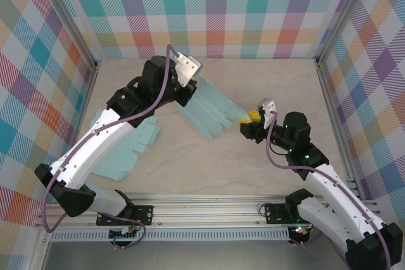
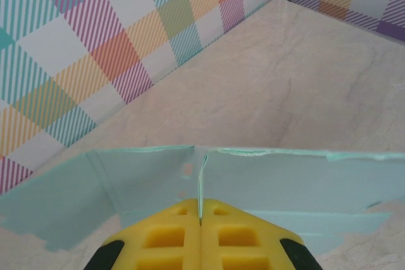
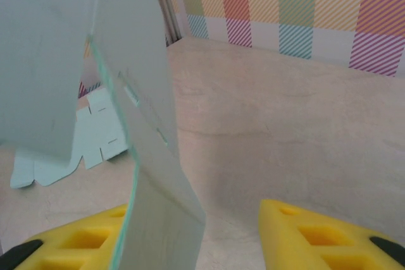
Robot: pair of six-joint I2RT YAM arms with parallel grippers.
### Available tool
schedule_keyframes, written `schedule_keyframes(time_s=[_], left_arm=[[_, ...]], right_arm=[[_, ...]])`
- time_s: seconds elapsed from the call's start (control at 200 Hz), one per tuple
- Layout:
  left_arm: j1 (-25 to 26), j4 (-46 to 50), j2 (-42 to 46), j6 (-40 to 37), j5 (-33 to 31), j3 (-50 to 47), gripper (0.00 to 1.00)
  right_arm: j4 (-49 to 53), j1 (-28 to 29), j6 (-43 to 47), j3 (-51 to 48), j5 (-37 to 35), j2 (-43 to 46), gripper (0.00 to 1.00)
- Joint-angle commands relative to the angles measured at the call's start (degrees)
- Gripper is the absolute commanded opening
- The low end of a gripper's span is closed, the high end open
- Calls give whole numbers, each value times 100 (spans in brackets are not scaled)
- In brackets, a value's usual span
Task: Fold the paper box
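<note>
Paper box [image 1: 212, 112] is a flat teal blank, mid-frame in the top view, held up off the table [image 1: 209, 169] btwn the two arms, part-folded w/ panels at angles. L gripper [image 2: 200, 214] is clamped tight on a panel edge right at a crease, at the blank's upper-left end in the top view. R gripper [image 3: 195, 210] sits at the lower-right end, yellow fingers [image 3: 329, 238] spread apart w/ a loose flap hanging btwn them. The flap is close to the left-of-frame finger, w/ a clear gap to the other, so nothing is pinched yet. Step in hand, I'd say: R takes that flap to turn it along its crease while L anchors. To do it well, close on the flap near its free edge, not across the score line. Keep L firm so the blank doesn't twist, & swing R in an arc about the crease rather than pulling, since thin card prob. buckles or tears easily. Spare blanks [image 1: 120, 156] lie lower left under the L arm, well apart.
</note>
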State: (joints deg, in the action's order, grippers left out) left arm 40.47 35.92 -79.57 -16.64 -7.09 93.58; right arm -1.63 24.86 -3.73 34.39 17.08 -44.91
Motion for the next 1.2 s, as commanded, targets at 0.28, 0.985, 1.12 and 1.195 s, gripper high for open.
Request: schedule_keyframes(time_s=[0.28,0.985,1.12,1.195], left_arm=[[14,-59,-150,231,-207,381,0],[-148,232,124,-760,251,91,24],[-572,222,417,-1571,994,-133,53],[-891,196,626,-1871,1657,-150,69]], right_arm=[[-325,54,68,25,149,105,46],[289,49,852,482,147,-235,0],[1350,47,1205,879,163,-245,0],[1872,46,1273,1126,232,-360,0]])
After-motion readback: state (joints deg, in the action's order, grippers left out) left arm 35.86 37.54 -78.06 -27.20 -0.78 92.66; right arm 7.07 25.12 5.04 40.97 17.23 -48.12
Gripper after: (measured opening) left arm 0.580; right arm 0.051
